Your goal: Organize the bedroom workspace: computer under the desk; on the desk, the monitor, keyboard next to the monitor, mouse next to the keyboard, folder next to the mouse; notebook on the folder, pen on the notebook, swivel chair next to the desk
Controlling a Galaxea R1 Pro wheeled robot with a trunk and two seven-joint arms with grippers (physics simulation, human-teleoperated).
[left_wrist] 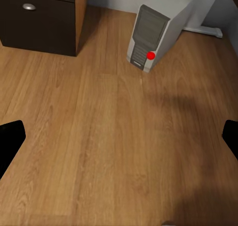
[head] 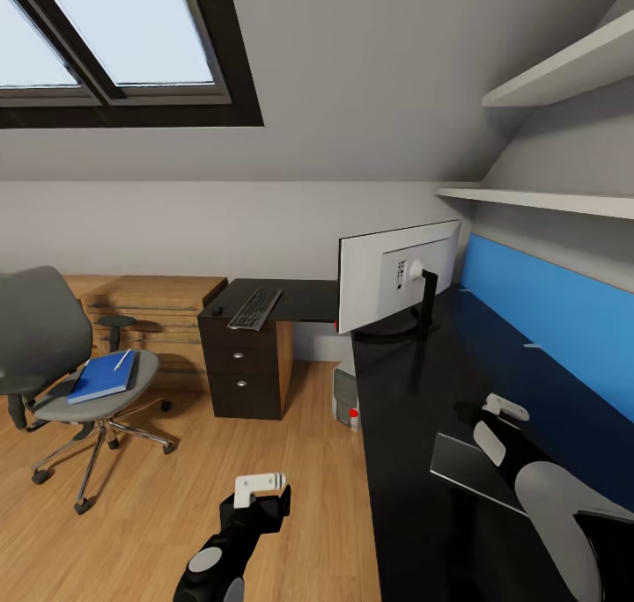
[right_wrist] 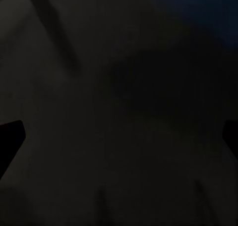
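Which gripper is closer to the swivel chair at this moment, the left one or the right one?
Left. The left gripper hangs over the wooden floor, on the swivel chair's side of the room. The right gripper is over the desk, farther away.

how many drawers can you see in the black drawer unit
2 handled drawers: upper drawer and lower drawer, stacked in the drawer unit under the keyboard. A top one may be hidden.

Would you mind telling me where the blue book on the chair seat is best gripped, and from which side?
Grip the blue book by its near edge, which lies close to the front of the chair seat. Come from the open floor side, since the backrest blocks the rear. The pen lying on top may roll off if tilted.
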